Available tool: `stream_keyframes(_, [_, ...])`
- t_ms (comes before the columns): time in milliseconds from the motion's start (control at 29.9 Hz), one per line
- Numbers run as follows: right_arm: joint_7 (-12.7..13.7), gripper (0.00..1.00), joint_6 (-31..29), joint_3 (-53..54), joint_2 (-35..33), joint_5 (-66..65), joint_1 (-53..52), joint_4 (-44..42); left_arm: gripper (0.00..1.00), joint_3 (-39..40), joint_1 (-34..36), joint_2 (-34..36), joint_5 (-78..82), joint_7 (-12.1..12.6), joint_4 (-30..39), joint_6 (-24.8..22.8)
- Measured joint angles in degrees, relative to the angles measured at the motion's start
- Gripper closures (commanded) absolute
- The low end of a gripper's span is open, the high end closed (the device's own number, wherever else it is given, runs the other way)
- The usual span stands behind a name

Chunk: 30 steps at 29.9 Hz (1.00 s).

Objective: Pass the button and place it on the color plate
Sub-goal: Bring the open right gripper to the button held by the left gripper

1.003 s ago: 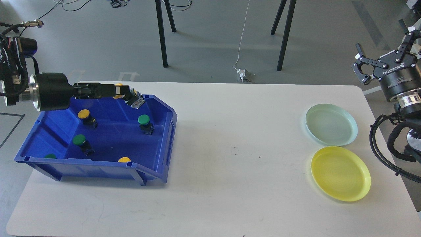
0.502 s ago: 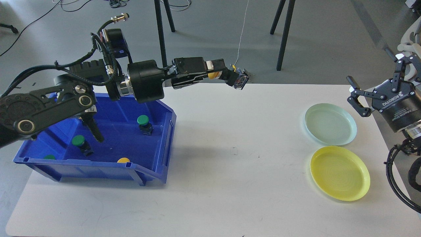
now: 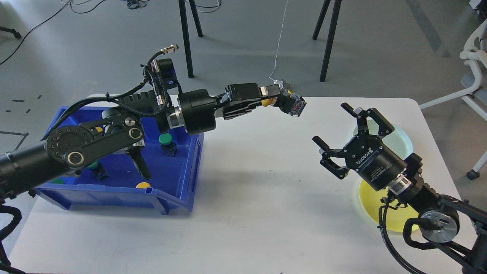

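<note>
My left gripper (image 3: 274,99) is shut on a yellow button (image 3: 291,103) with a black body, held in the air above the table's far middle. My right gripper (image 3: 344,135) is open and empty, its fingers spread, pointing up and left toward the button, a short way below and right of it. The pale green plate (image 3: 404,140) and the yellow plate (image 3: 368,199) lie at the right, both partly hidden by my right arm. The blue bin (image 3: 182,179) at the left holds a green button (image 3: 166,140), a yellow button (image 3: 143,185) and others partly hidden by my left arm.
The white table (image 3: 247,213) ends just beyond the held button. Black stand legs (image 3: 186,42) and a white cable are on the floor behind it. A white chair (image 3: 475,76) stands at the far right.
My left arm has carried the yellow button out of the bin and rightward over the table. My right arm has swung in from the right edge toward the middle, gripper still open.
</note>
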<state>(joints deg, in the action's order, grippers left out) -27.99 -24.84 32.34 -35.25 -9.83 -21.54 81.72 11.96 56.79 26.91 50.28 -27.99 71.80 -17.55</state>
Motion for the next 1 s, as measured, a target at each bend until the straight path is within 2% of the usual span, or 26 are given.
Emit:
stream_keyframes(334, [-0.02,0.01,0.58,-7.19,2.56,0.39,-8.14,-0.33,0.89,0.00,-0.01,-0.02,-0.16,0.00,0.00,-0.19])
stream_keyframes(1003, [-0.01,0.02,0.62,-6.63,3.74,1.04,-9.40,-0.34,0.89,0.02,-0.01,-0.02,-0.33,-0.01,0.00,-0.21])
